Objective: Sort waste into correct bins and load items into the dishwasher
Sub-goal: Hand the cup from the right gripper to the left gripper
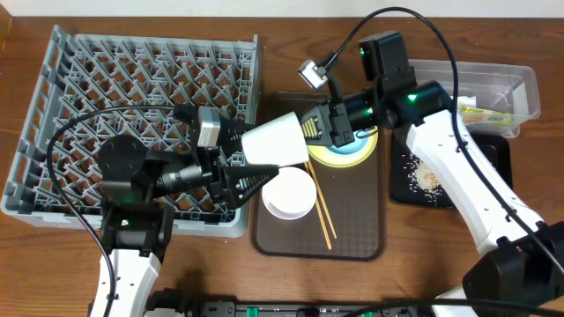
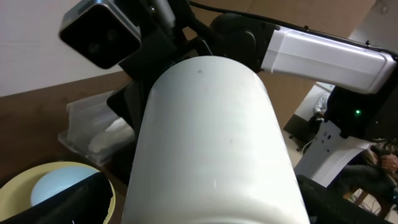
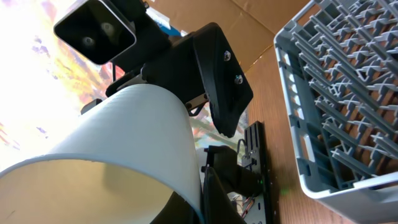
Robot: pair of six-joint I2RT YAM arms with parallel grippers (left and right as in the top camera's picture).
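A white cup lies on its side in the air between both grippers, over the left edge of the brown serving tray. My right gripper is shut on its rim, one finger inside and one outside, as the right wrist view shows. My left gripper is open, and its fingers straddle the cup's body with a gap on one side. On the tray are a yellow plate with a light-blue bowl, a pale bowl and chopsticks.
The grey dish rack stands at the left; its near corner shows in the right wrist view. A clear tub at the back right holds a green-and-yellow wrapper. A black tray beside it holds rice crumbs.
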